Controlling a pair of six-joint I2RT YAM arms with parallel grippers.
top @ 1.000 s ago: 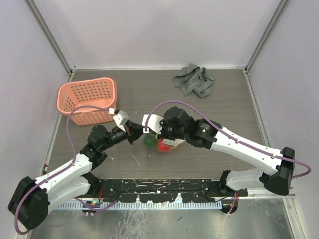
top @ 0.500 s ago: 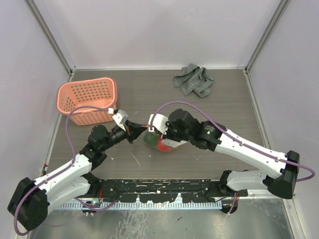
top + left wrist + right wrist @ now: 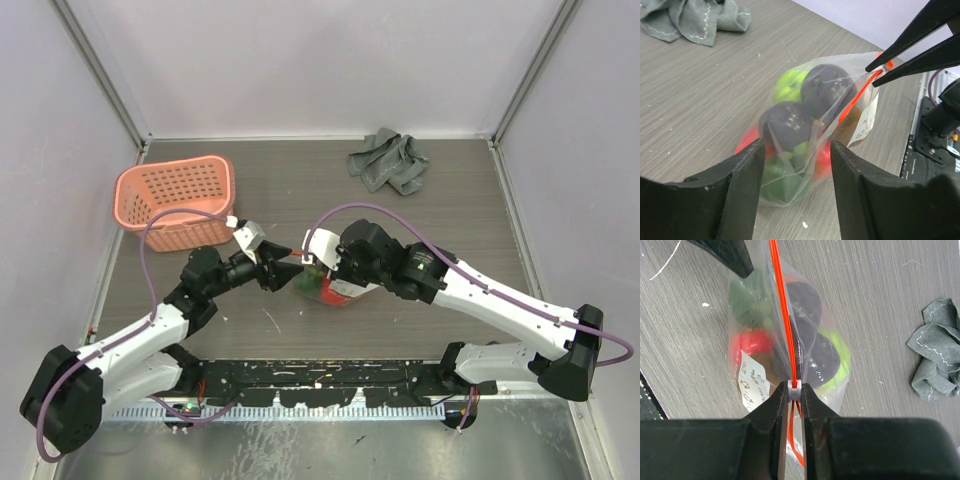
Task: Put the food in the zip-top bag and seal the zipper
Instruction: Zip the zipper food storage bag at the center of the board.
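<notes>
The zip-top bag [image 3: 328, 287] lies on the table between the arms, and the left wrist view shows the zip-top bag [image 3: 790, 192] close up. The food inside is dark purple [image 3: 789, 125], lime green [image 3: 788, 84] and red [image 3: 746, 142]. The red-orange zipper [image 3: 782, 315] runs along the bag's top edge. My right gripper [image 3: 795, 390] is shut on the zipper's white slider tab [image 3: 795, 385], and the strip splits apart behind it. My left gripper [image 3: 796, 185] stands open, its fingers either side of the bag's near end and holding nothing. Both grippers meet over the bag: the left gripper [image 3: 291, 268] and the right gripper [image 3: 305, 261].
A pink perforated basket [image 3: 178, 203] stands at the back left. A crumpled grey cloth [image 3: 390, 161] lies at the back right. A white printed label [image 3: 752, 386] shows through the bag's side.
My left gripper has opened and let go of the bag's end. The right gripper shifted a little to the right with the slider, then held still.
</notes>
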